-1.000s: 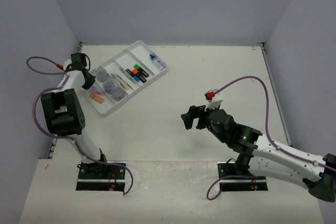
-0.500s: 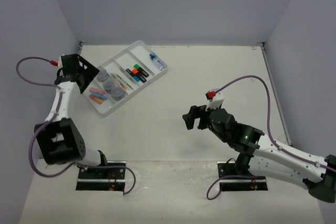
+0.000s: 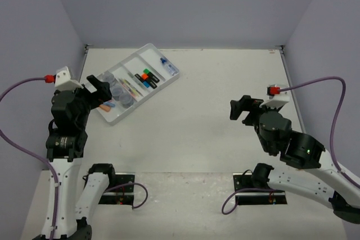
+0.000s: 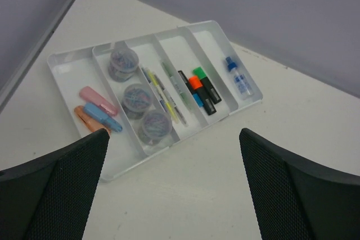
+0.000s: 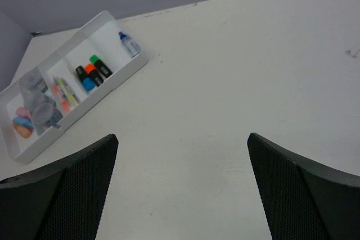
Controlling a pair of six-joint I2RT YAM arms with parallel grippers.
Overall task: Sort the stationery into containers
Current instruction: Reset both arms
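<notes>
The white tray (image 3: 147, 100) lies at the far left of the table, and all the stationery I see is inside it. From its left end, the compartments (image 4: 70, 68) hold pink, blue and orange oblong pieces (image 4: 101, 117), three clear jars (image 4: 136, 98), thin pens (image 4: 163, 91), highlighters (image 4: 197, 88) and a blue-capped bottle (image 4: 239, 80). My left gripper (image 3: 104, 91) (image 4: 173, 139) hangs open and empty above the table, just short of the tray's near left end. My right gripper (image 3: 239, 108) (image 5: 181, 139) is open and empty over bare table at the right, far from the tray (image 5: 84, 111).
Grey walls close the table on the left, back and right. The left wall stands close behind the tray. Purple cables loop from both arms. The arm bases sit at the near edge.
My left gripper has opened and pulled back and up from the tray's left end. My right arm has swung to the right, away from the table's middle.
</notes>
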